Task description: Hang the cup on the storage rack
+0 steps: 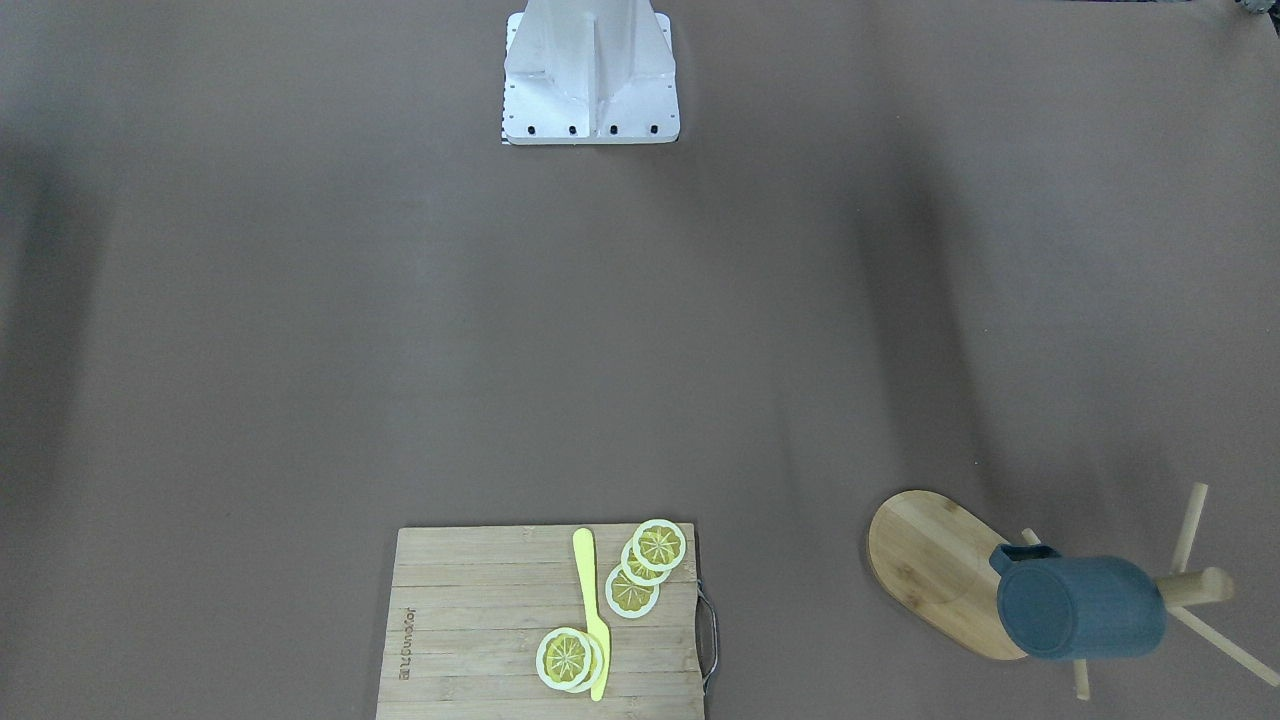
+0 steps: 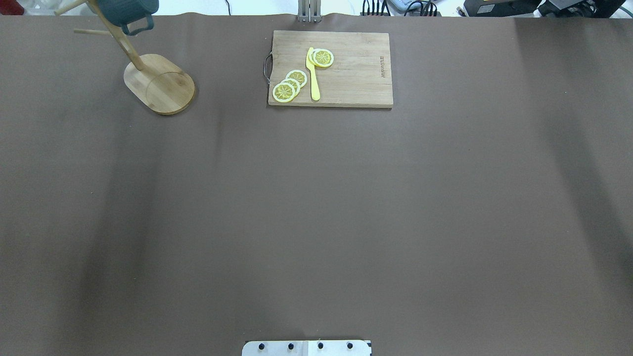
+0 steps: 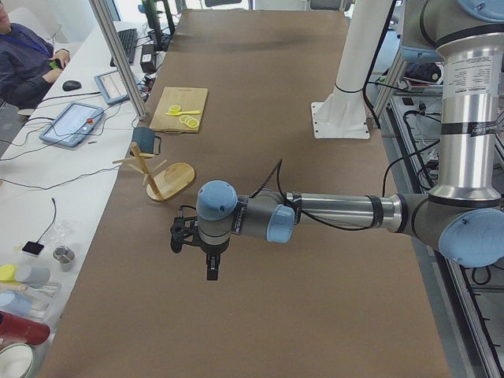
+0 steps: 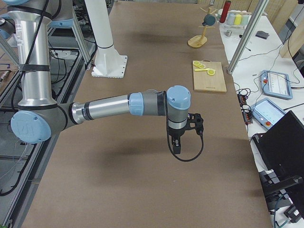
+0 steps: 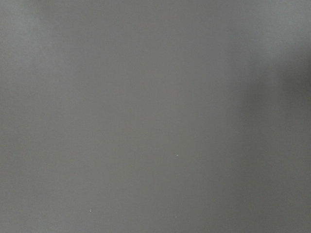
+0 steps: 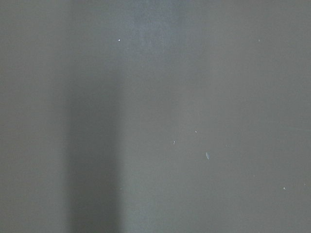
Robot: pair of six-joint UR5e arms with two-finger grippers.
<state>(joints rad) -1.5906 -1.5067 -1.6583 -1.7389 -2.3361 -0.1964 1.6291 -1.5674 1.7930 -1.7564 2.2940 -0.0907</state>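
Nearest the robot, the left gripper (image 3: 179, 235) and the right gripper (image 4: 195, 121) hang above the brown table (image 2: 316, 207). They show only from the side, so their opening and any hold cannot be told. Farther out, a cutting board (image 2: 351, 74) carries lemon slices (image 2: 289, 85) and a yellow knife (image 2: 313, 74). At the far left, the cup (image 1: 1085, 608) hangs on a peg of the storage rack (image 1: 925, 565).

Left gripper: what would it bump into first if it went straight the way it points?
Most likely the brown table: the left gripper seems to point straight down, and its wrist view shows only tabletop.
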